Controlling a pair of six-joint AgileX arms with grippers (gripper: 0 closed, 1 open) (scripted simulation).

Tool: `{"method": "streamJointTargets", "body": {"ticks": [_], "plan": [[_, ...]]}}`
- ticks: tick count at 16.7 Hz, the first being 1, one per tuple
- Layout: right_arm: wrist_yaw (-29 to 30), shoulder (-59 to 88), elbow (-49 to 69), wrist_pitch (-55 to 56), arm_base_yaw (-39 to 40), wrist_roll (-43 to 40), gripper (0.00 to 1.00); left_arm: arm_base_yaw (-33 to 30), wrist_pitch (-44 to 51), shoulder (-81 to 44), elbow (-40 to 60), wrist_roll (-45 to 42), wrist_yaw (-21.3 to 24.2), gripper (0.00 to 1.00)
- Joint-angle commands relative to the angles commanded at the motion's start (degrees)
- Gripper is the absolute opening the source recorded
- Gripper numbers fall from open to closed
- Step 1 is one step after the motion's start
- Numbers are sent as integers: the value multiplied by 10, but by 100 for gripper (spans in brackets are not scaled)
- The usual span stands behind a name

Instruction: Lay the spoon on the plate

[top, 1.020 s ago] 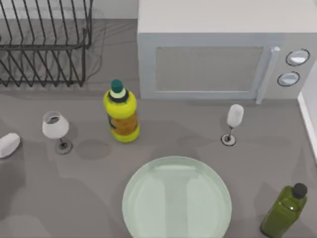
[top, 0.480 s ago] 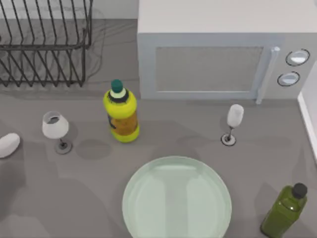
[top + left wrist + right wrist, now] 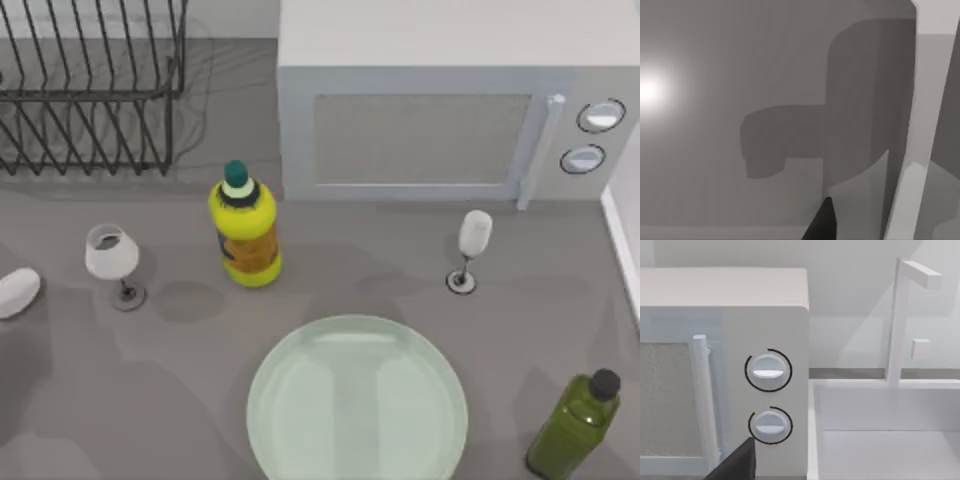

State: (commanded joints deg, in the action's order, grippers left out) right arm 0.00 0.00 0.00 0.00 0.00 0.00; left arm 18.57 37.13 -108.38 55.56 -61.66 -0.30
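Nearest, the pale green glassy plate [image 3: 357,400] lies bare at the desk's front, with a green bottle [image 3: 578,425] just to its right. A white rounded shape at the far left edge, apparently the spoon [image 3: 18,292], lies well apart from the plate; its handle is out of sight. The stemmed wine glass [image 3: 112,255] stands between them, so a low carry could topple it, and the spoon might skid on the plate's slick, low-rimmed surface. Whether the left end effector [image 3: 822,222] or the right end effector [image 3: 737,465], which faces the microwave [image 3: 765,371], is open or holding anything, I cannot tell.
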Motion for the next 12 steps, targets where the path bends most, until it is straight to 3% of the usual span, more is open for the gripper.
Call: {"method": "streamJointTargets", "body": {"ticks": [7,12], "plan": [[0,0,0,0,0,0,100,0,0,0,0,0,0,0],[0,0,0,0,0,0,100,-1,85,48,41,11,13,0]]}}
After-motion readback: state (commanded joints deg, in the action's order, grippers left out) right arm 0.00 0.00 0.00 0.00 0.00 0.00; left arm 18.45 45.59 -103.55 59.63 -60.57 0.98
